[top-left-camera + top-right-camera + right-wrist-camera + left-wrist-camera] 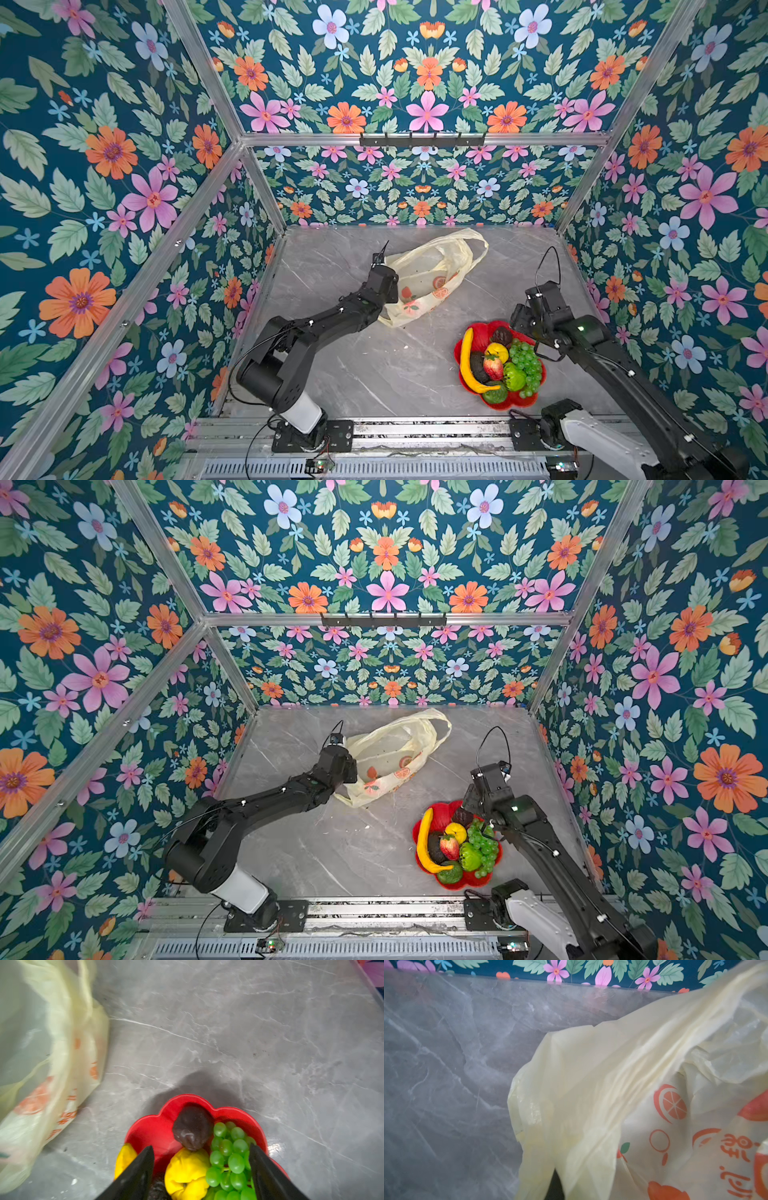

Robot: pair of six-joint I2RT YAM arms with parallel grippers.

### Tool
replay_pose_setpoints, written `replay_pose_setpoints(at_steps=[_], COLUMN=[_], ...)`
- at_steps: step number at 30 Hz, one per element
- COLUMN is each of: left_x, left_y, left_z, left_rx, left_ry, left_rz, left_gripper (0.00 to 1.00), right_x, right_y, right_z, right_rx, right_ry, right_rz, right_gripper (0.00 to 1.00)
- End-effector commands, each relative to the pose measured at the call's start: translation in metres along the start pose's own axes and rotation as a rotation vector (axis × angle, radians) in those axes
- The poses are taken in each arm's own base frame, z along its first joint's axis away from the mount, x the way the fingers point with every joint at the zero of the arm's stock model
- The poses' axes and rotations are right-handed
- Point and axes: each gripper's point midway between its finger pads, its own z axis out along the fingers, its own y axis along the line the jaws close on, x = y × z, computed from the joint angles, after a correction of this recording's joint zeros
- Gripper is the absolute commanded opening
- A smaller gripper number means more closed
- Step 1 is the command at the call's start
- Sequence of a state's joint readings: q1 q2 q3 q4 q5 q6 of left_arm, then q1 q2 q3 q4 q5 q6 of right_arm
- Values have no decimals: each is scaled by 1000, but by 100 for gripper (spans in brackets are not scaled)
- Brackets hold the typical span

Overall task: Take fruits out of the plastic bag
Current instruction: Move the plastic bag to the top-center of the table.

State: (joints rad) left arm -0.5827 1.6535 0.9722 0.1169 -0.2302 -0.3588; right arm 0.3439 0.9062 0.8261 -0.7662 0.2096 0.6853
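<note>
The pale-yellow plastic bag (432,270) (395,750) lies slack at the back middle of the table, and printed fruits and orange lettering show on it. My left gripper (555,1186) is shut on a bunched fold at the bag's (591,1084) left edge. The plastic hides its jaws. The fruits lie piled on the red flower-shaped plate (458,353) at the front right: banana (467,361), strawberry (493,366), lemon (187,1172), grapes (230,1157), dark avocado (193,1126) and green apple (514,376). My right gripper (201,1146) hangs open over the plate's (155,1130) far side, holding nothing.
The grey marble tabletop (374,365) is boxed in by floral walls on three sides. A black hook rail (422,140) is fixed high on the back wall. Both arm bases stand on the metal rail (415,428) along the front edge.
</note>
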Motion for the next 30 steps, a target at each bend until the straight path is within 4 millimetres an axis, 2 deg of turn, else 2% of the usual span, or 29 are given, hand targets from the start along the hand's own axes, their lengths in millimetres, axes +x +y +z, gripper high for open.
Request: replay_pose_setpoints(at_steps=[1, 4, 9, 13, 18, 21, 23, 26, 28, 30], left_x=[-16, -39, -67, -75, -85, -92, -98, -113, -125, -132], left_y=[-12, -15, -25, -41, -42, -43, -40, -35, -33, -37], left_z=[14, 35, 81, 110, 131, 131, 127, 111, 92, 74], left_rx=[9, -14, 50, 87, 41, 31, 11, -38, -66, -56], left_ry=[12, -7, 14, 43, 80, 68, 62, 52, 54, 71], left_rz=[101, 161, 212, 294, 329, 344, 346, 325, 293, 265], left_gripper=[0, 0, 2, 5, 8, 15, 23, 49, 65, 75], right_x=[-7, -3, 6, 11, 13, 15, 14, 15, 15, 16], right_y=[12, 13, 17, 16, 16, 16, 16, 17, 17, 16], right_z=[-4, -3, 1, 2, 3, 5, 5, 6, 7, 10], right_rx=[-79, -109, -147, -159, -164, -161, -162, -163, -164, -160], right_ry=[-45, -45, -23, -16, -7, 0, -1, -1, -3, 2], right_rz=[14, 26, 44, 54, 59, 58, 58, 56, 57, 54], right_gripper=[74, 74, 74, 74, 74, 74, 74, 74, 74, 74])
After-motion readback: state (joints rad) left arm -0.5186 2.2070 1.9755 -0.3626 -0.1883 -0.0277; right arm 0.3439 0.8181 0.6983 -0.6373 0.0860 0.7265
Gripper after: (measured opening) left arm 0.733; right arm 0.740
